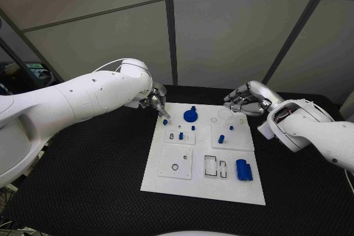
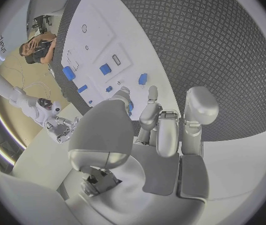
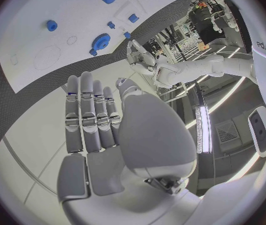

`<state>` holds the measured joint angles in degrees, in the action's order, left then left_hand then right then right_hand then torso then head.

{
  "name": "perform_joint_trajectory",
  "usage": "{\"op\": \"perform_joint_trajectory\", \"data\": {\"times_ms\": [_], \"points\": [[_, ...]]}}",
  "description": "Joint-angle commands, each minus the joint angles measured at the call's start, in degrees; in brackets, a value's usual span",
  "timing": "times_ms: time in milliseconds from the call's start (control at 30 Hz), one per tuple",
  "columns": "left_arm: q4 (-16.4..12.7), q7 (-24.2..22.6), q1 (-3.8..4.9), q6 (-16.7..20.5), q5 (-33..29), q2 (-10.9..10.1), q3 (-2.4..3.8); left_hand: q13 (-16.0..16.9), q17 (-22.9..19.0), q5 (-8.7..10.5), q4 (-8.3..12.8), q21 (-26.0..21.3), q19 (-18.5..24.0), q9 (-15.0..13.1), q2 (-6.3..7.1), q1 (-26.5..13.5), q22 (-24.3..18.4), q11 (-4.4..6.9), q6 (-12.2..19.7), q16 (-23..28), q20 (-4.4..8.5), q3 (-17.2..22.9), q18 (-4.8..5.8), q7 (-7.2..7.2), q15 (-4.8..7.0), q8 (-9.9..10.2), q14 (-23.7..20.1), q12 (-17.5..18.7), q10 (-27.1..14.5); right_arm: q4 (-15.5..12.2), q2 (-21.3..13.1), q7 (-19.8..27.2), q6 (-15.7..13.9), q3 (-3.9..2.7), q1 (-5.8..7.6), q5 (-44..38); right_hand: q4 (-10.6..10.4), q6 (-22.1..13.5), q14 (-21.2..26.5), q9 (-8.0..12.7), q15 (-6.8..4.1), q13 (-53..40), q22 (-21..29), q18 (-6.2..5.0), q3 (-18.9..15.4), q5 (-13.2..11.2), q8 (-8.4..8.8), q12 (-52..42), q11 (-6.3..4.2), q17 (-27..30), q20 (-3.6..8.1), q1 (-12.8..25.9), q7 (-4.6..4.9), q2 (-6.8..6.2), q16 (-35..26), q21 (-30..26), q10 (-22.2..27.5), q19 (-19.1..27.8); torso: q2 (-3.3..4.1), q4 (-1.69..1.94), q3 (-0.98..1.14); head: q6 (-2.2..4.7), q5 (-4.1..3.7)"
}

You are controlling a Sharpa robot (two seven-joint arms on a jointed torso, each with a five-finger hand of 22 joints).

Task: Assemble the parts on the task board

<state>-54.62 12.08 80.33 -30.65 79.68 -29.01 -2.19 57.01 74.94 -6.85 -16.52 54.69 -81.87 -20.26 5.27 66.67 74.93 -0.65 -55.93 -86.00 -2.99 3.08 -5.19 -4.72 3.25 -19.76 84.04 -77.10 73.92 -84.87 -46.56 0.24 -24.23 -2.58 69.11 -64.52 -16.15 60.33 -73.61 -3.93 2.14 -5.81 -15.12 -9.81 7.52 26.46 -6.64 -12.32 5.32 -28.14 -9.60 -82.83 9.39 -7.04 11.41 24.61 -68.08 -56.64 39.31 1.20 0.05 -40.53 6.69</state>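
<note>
The white task board (image 1: 203,182) lies in the middle of the black table. On it are a blue gear-like part (image 1: 190,114), a larger blue cylinder (image 1: 244,170) and several small blue pegs such as one (image 1: 221,139). My left hand (image 1: 157,102) hovers at the board's far left corner with its fingers apart and nothing in them; a fingertip points down near a small blue part (image 1: 165,122). My right hand (image 1: 245,100) floats over the far right corner, also holding nothing. The right wrist view shows its fingers (image 3: 92,115) straight, side by side.
Black textured table (image 1: 88,164) surrounds the board on all sides. The board has recessed white plates with slots and holes (image 1: 177,162). Grey wall panels stand behind the table. In the left wrist view the left hand (image 2: 164,130) is over the board's edge (image 2: 127,50).
</note>
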Motion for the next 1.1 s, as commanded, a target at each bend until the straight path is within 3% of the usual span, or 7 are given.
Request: {"op": "perform_joint_trajectory", "data": {"times_ms": [33,333,500,1100], "points": [[0.4,-1.4,-0.34,0.2,1.6,0.3,-0.02,-0.1,4.5,0.0,-0.1,0.1,0.1,0.2,0.04,0.5,7.2,0.11,-0.6,0.1,-0.14,0.3,-0.74,-0.03,-0.27,0.5,2.8,0.4,-0.3,0.0,0.1,0.8,-0.5,-0.03,0.1,0.3,-0.1,0.2,-0.4,0.0,0.22,0.2,0.1,-0.69,0.4,0.0,0.35,0.3,0.24,0.2,0.11,-0.1,0.15,-0.59,-0.4,-0.3,-0.4,-0.4,0.01,0.03,0.01,-0.05,-0.15],[1.5,-1.9,-1.19,0.2,1.8,1.1,-0.02,-0.2,4.4,0.0,-0.2,-0.1,0.1,0.8,-0.28,-1.4,7.2,0.07,-1.6,0.2,-0.16,-0.1,-0.78,-0.06,-0.31,1.5,2.8,0.8,-0.4,0.0,0.2,0.7,-0.5,-0.03,0.1,0.4,0.0,0.1,-0.5,0.1,0.38,0.6,0.5,-0.68,0.5,0.1,0.64,0.6,0.41,0.5,0.07,-0.1,0.33,-0.75,-1.1,-0.8,-0.3,-0.5,-0.02,0.07,0.02,-0.23,-0.16],[1.9,-1.9,-1.35,0.0,1.8,1.2,-0.02,-0.2,4.5,-0.02,0.0,-0.1,0.2,1.0,-0.74,-0.8,7.2,0.14,-2.2,0.2,-0.14,0.4,-0.79,0.03,-0.27,1.8,2.8,1.0,-0.4,0.0,0.3,0.7,-0.5,-0.03,0.1,0.4,0.0,0.1,-0.5,0.1,0.41,0.7,0.6,-0.68,0.6,0.2,0.71,0.7,0.45,0.6,0.05,-0.1,0.37,-0.77,-1.3,-1.0,-0.3,-0.5,-0.03,0.02,0.1,-0.22,0.01],[2.5,-2.8,-1.76,-0.4,1.7,1.8,-0.01,0.0,4.6,0.01,0.5,-0.1,0.2,1.5,-1.66,1.1,7.1,0.29,-3.2,0.2,-0.1,1.1,-0.8,0.2,-0.16,2.5,2.8,1.2,-0.3,0.2,0.6,0.8,-0.3,-0.03,0.1,0.5,0.0,0.0,-0.6,0.1,0.49,1.0,0.8,-0.68,0.6,0.3,0.88,0.9,0.53,0.8,0.03,-0.1,0.46,-0.84,-1.6,-1.2,-0.2,-0.6,0.0,0.09,-0.02,-0.51,-0.1]]}}
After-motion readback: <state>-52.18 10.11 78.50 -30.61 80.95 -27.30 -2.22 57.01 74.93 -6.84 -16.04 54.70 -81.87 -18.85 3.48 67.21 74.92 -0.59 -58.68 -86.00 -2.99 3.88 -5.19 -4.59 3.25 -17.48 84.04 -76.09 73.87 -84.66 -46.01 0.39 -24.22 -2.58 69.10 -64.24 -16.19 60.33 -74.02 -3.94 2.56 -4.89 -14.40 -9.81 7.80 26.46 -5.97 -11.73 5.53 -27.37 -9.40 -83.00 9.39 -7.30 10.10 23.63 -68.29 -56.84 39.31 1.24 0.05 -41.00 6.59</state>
